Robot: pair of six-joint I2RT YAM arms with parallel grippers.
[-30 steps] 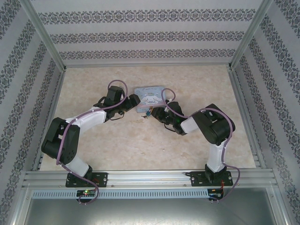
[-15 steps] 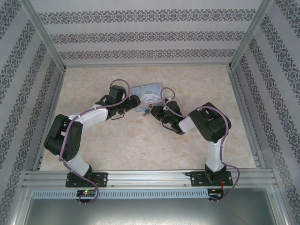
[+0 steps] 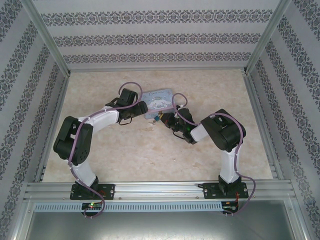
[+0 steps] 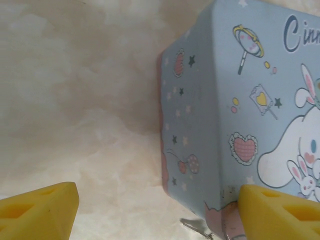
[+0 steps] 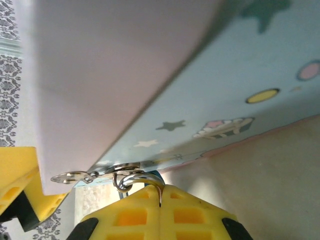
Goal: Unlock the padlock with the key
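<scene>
**Enclosure.** Walls (image 3: 160, 37) are papered in grey floral bands. An aluminium frame rail (image 3: 160, 190) runs along the near edge.

**Table** (image 3: 150, 155). Pale marbled beige surface.

**Left arm** (image 3: 80, 142). Black and white, with a purple cable. It reaches inward to the left side of the tin.

**Right arm** (image 3: 222, 132). Same build. It is folded toward the tin's near edge from the right.

**Tin** (image 3: 160, 97). Light blue and rectangular, with a white cartoon rabbit-eared figure, hearts and stars on the lid. It lies flat at the table's middle, towards the far side.

**Left gripper** (image 4: 159, 197). Yellow fingers are spread wide, low over the table at the tin's corner. One fingertip is over bare table and the other overlaps the tin's corner. It holds nothing.

**Right gripper** (image 5: 160, 192). Yellow fingers are pressed together at the tin's near edge, closed on the padlock's shackle.

**Padlock** (image 3: 156, 119). Small and dark teal. It sits at the tin's near edge, touching the right fingertips, with the body largely hidden behind them.

**Shackle** (image 5: 125, 182). A thin metal loop threaded through the hasp.

**Hasp** (image 5: 75, 176). A flat metal tab at the lid's edge.

**Thin bright sliver** (image 5: 160, 196). It stands in the seam between the right fingers. Whether it is the key cannot be told.
</scene>
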